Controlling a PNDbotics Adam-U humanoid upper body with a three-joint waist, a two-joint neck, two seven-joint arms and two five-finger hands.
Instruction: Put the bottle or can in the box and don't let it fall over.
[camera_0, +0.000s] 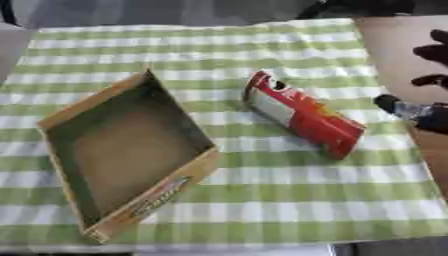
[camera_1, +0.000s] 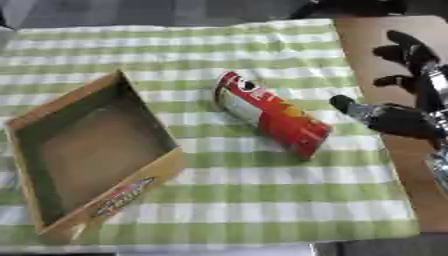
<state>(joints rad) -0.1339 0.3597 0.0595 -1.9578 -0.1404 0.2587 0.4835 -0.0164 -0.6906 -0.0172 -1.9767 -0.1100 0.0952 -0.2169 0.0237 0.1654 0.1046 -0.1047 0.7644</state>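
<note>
The robot's black right hand (camera_1: 404, 100) hangs at the right edge of the scene with its fingers spread and relaxed, holding nothing; the thumb reaches toward the can but does not touch it. The left hand shows in neither view.

Just to the left of that hand lies the tall red cylindrical can with a white label panel (camera_1: 269, 120), on its side on the green-and-white checked cloth (camera_0: 289, 195) that covers the counter. Its long axis runs diagonally, the lidded end pointing up and to the left, the base end down and toward the hand.

Left of the can, clearly apart from it, sits the shallow open cardboard box with tan walls and a printed front edge (camera_0: 157, 197), turned askew and with nothing in it.

The step in hand looks like the reach and grasp. A lying cylinder will likely roll if nudged across its axis, so the hand would do best to come down over the middle of the can, fingers on one long side and thumb on the other, closing squarely. Once lifted, the can should be turned upright before it crosses the near wall of the box, set base-down flat on the box floor, and let go only when it stands still.
</note>
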